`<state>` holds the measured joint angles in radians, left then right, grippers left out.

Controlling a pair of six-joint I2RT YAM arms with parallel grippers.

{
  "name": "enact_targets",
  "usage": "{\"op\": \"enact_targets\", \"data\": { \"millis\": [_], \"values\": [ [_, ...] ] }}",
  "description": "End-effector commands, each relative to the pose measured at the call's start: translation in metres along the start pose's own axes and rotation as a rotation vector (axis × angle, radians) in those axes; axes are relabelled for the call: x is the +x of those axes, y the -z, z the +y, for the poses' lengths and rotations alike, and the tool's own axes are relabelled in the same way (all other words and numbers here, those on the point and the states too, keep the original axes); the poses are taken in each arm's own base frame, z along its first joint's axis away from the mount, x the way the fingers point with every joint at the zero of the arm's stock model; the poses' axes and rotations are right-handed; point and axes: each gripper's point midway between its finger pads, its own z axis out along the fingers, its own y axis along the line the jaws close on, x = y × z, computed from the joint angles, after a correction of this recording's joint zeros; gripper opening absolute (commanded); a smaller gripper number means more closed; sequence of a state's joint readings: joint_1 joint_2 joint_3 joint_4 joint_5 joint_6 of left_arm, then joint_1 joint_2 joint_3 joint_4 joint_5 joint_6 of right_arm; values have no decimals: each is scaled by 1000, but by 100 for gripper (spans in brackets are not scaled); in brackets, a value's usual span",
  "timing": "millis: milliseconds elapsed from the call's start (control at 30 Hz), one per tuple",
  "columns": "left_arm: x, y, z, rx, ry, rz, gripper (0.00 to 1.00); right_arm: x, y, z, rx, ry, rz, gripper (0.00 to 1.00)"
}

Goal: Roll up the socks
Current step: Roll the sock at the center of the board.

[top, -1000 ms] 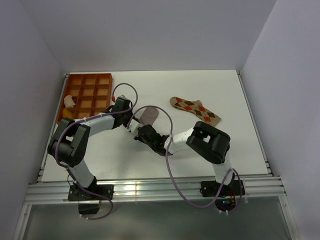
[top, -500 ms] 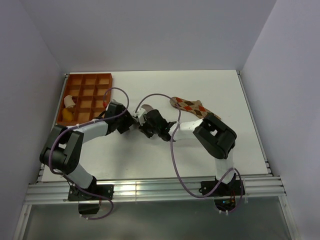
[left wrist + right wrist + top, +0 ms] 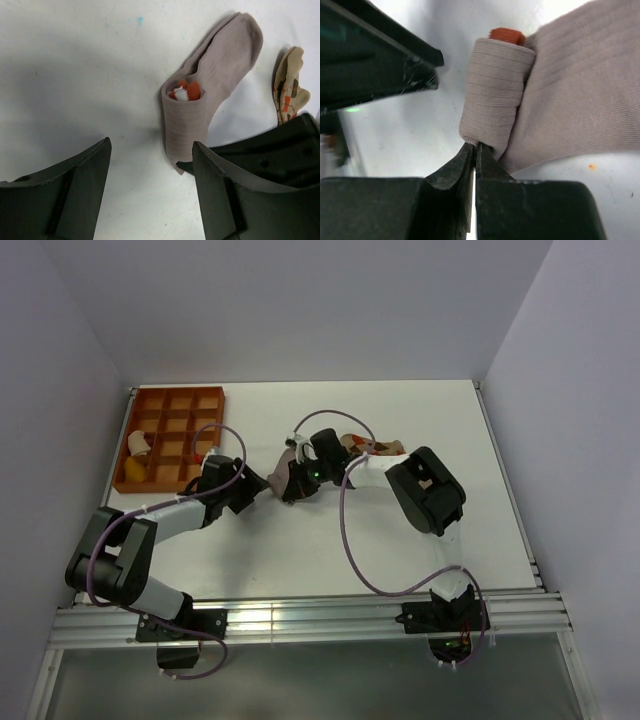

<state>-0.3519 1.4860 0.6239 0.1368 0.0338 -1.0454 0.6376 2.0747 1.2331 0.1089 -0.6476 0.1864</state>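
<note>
Currently noted grey-brown sock [image 3: 215,85] part-rolled mid-desk [image 3: 75,65], red cuff tucked inside roll. Found right tool [image 3: 475,147] pinched tight on roll's lower edge. Found left tool [image 3: 150,150] spread wide, gripping nothing, just beside same sock. Logged argyle sock [image 3: 289,85] near, not touching first.

No readable text, label, brand, number or sign in any view.
</note>
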Motion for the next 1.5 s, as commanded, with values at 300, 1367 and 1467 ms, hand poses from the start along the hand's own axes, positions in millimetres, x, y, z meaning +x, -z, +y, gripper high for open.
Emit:
{"op": "enact_targets", "data": {
  "millis": [300,1367,1467],
  "values": [
    [3,-6,-22,193,36,-17,70,9,7,21,-285,-329,180,0],
    [28,-26,20,22,41,45,17,1,11,6,-183,-251,170,18],
    [28,-27,19,5,17,64,10,-21,27,13,-128,-119,80,32]
  ]
}}
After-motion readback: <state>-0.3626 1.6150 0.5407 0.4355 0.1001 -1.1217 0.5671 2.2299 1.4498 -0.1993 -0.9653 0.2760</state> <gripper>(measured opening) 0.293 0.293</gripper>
